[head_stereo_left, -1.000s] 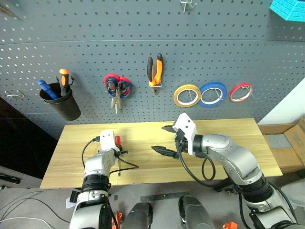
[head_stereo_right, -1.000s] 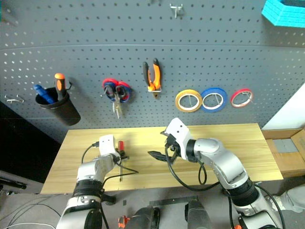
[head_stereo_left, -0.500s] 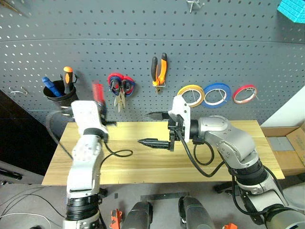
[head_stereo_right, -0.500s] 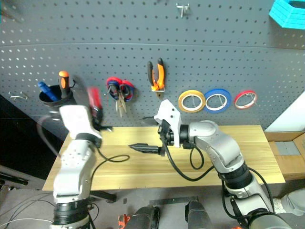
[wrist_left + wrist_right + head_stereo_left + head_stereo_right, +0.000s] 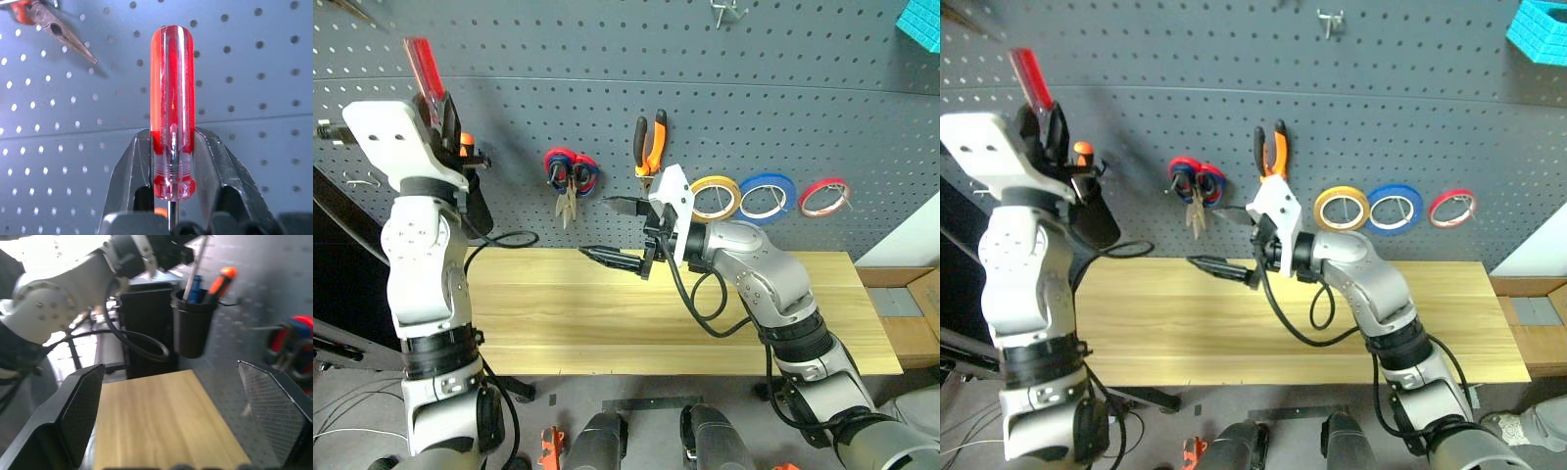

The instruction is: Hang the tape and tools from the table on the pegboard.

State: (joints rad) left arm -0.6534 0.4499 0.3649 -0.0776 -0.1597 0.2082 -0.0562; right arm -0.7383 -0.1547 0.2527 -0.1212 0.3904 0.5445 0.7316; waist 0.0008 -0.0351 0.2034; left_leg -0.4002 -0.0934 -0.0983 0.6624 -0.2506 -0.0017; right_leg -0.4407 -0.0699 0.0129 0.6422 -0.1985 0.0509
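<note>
Since a second ago we are lifting the screwdriver point(image 5: 171, 112) off the table point(image 5: 607, 313) and up against the pegboard point(image 5: 783, 98), our left gripper point(image 5: 171, 147) clenching its red handle just above the black cup point(image 5: 1087, 211), where it likely belongs. Our right gripper point(image 5: 617, 230) is hanging spread and empty over the table, beside the hung pliers point(image 5: 649, 142) and tape point(image 5: 713, 197).

I'm in a workshop: grey pegboard point(image 5: 803, 117) hung with pliers point(image 5: 650, 144), tape rings, above my wooden table point(image 5: 607, 313)
</note>
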